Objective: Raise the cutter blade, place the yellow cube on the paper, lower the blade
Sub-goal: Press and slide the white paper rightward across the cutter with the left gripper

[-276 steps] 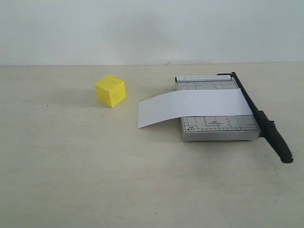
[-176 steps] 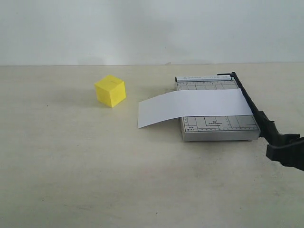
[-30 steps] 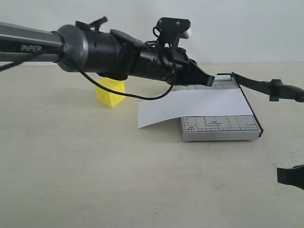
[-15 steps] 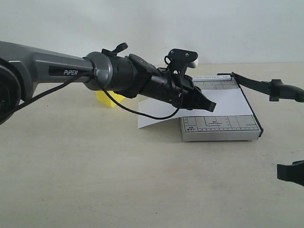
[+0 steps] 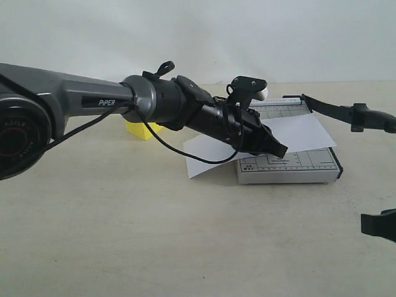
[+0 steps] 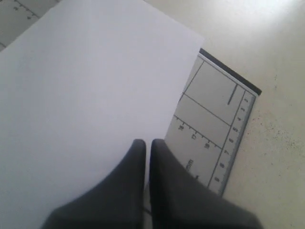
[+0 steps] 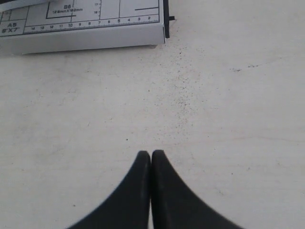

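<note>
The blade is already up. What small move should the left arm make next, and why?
Probably keep the left gripper low on the paper and slide it a little further right and to the front. The cutter blade stands raised, the cube sits on the table, not on the paper, and the shut gripper holds nothing.

Exterior: low, wide. Left wrist: close over paper. Right wrist: over table. All share cutter base.
</note>
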Available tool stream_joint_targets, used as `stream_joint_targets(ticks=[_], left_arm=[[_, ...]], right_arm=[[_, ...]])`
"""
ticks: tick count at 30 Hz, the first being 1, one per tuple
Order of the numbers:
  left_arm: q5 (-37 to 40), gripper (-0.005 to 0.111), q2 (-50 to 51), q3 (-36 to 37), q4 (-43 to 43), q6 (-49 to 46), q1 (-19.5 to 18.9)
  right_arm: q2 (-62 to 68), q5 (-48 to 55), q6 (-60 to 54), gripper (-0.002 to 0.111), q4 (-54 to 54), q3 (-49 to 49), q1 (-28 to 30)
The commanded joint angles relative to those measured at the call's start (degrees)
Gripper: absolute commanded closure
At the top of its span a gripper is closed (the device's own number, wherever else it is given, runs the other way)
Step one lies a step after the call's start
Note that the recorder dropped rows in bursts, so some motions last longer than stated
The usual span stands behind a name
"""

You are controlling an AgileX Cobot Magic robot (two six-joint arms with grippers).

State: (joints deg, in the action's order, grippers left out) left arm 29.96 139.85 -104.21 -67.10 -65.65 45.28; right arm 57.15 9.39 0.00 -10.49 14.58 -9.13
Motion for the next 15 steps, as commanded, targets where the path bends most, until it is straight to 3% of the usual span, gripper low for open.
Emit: stream_joint_targets(ticks=[1, 8, 15], left_arm=[[4.79, 0.102, 3.36, -3.44, 3.87, 1.88, 0.09], [12.54, 0.102, 3.62, -7.13, 9.05, 1.88, 0.09], [9.85, 0.102, 3.62, -7.38, 12.71, 0.46, 0.09]], right_arm=[[0.10, -0.56, -0.35, 0.108, 0.42, -0.32, -0.04], [0.10, 0.06, 0.00, 0.108, 0.42, -0.32, -0.04], [0.10, 0.06, 0.00, 0.108, 0.42, -0.32, -0.04]])
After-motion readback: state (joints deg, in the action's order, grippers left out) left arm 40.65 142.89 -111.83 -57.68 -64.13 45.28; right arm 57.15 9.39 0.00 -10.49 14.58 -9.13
